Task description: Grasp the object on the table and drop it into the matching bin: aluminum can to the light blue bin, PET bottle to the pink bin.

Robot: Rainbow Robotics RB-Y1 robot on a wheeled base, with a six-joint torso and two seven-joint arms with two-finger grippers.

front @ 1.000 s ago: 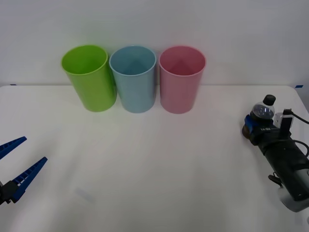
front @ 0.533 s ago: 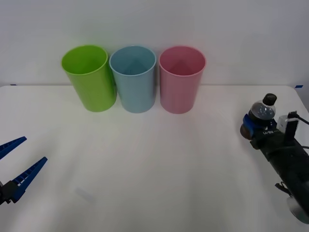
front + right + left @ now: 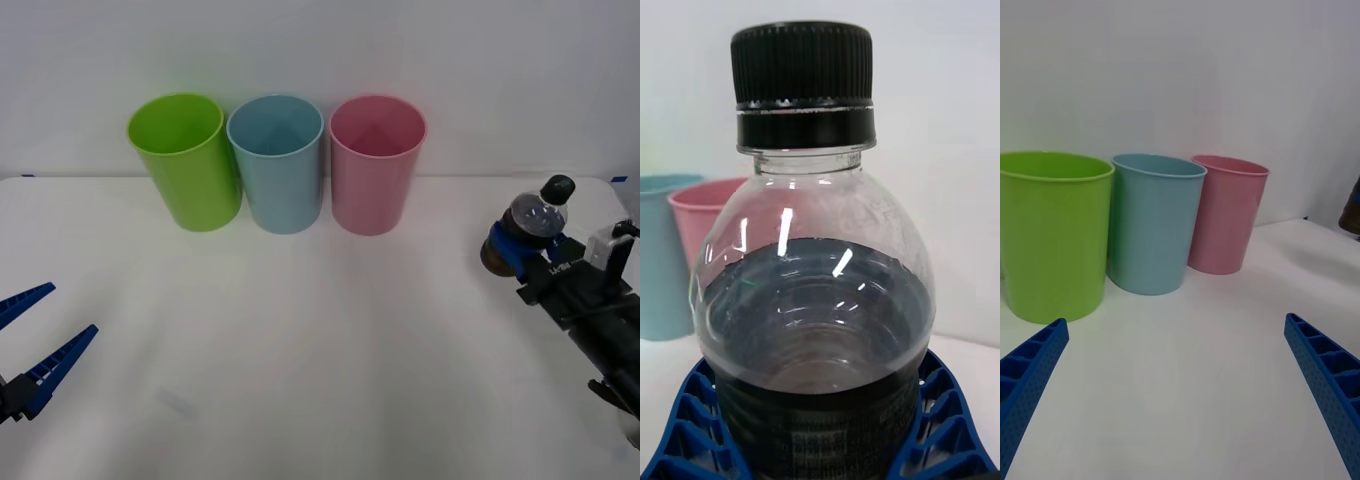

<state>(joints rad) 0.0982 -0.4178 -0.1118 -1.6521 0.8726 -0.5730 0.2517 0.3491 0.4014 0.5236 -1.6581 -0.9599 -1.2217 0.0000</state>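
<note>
The PET bottle (image 3: pixel 537 214), small and clear with dark liquid and a black cap, is held tilted above the white table (image 3: pixel 320 340) at the far right. My right gripper (image 3: pixel 512 244) is shut on its lower body. In the right wrist view the bottle (image 3: pixel 816 300) stands between the blue fingers (image 3: pixel 685 435). The pink bin (image 3: pixel 377 163) stands at the back, to the left of the bottle. The light blue bin (image 3: pixel 276 162) is beside it. My left gripper (image 3: pixel 72 309) is open and holds nothing, low at the left edge.
A lime green bin (image 3: pixel 185 160) stands left of the light blue one, the three in a row along the back wall. In the left wrist view the bins are ahead: green bin (image 3: pixel 1052 232), light blue bin (image 3: pixel 1154 221), pink bin (image 3: pixel 1225 214).
My right gripper has risen with the bottle and shifted slightly left, towards the bins. The left arm has not moved.
</note>
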